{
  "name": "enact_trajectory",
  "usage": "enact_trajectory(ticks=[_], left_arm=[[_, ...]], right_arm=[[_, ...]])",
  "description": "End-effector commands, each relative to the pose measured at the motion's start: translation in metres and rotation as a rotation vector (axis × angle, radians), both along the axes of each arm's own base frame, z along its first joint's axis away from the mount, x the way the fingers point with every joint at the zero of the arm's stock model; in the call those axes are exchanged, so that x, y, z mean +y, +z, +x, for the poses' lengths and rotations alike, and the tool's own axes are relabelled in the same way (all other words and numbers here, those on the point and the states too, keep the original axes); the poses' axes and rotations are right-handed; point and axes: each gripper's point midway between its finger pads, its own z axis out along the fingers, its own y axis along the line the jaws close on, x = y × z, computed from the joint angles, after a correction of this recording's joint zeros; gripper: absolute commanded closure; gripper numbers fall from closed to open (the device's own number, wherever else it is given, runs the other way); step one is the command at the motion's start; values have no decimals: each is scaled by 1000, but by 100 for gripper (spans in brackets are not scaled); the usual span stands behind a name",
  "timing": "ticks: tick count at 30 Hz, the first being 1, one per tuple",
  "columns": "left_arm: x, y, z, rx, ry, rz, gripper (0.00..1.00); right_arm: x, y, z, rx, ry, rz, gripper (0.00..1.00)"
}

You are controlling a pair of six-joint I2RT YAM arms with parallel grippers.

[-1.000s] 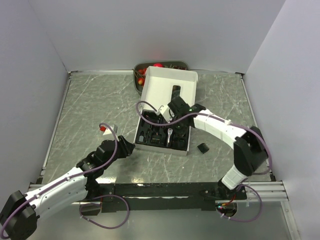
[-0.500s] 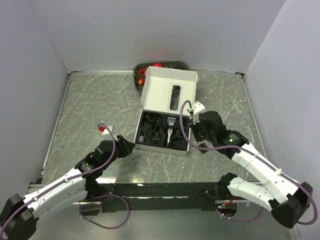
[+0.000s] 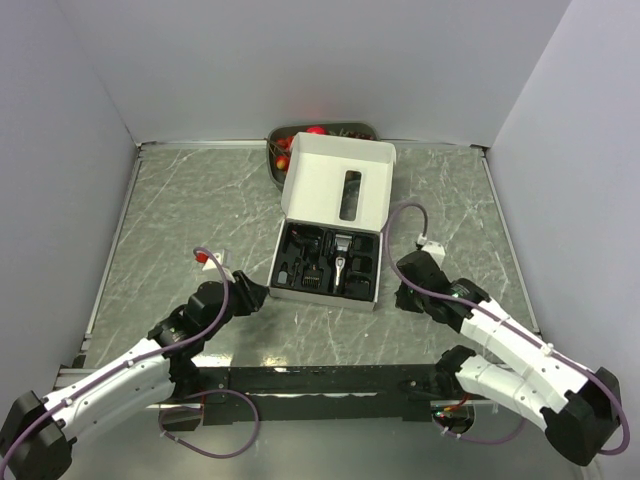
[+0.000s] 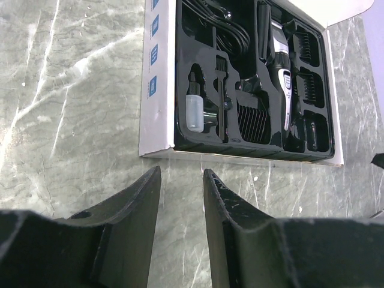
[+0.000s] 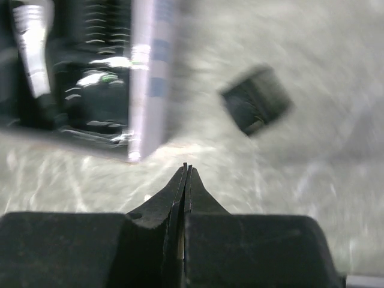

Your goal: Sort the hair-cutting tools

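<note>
The open white box (image 3: 336, 180) holds a black insert with the hair-cutting tools: the slim black-and-silver clipper (image 4: 281, 66), comb guards (image 4: 251, 120) and small parts. One small black piece (image 5: 257, 99) lies loose on the table right of the box. My left gripper (image 4: 182, 171) is open by a narrow gap and empty, low over the table in front of the box's near left corner (image 3: 255, 295). My right gripper (image 5: 186, 167) is shut and empty. It sits beside the box's near right corner (image 3: 402, 296) and covers the loose piece in the top view.
A grey tray of fruit (image 3: 290, 140) stands behind the box against the back wall. A small red-and-white part of my left wrist shows left of the box. Walls close in the table on three sides.
My right gripper has left the box interior and swung right and toward the near side, down beside the box's near right corner. The left arm has hardly moved.
</note>
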Motion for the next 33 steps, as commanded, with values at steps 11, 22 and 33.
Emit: enact_trajectory(ticks=[11, 22, 33], left_arm=[[-1, 9, 5, -22, 18, -17, 60], [-2, 6, 6, -13, 13, -7, 60], [-3, 3, 7, -5, 13, 0, 60]], right_arm=[[-11, -37, 18, 91, -332, -54, 100], [-9, -62, 36, 121, -357, -77, 100], [-24, -78, 43, 161, -427, -116, 100]])
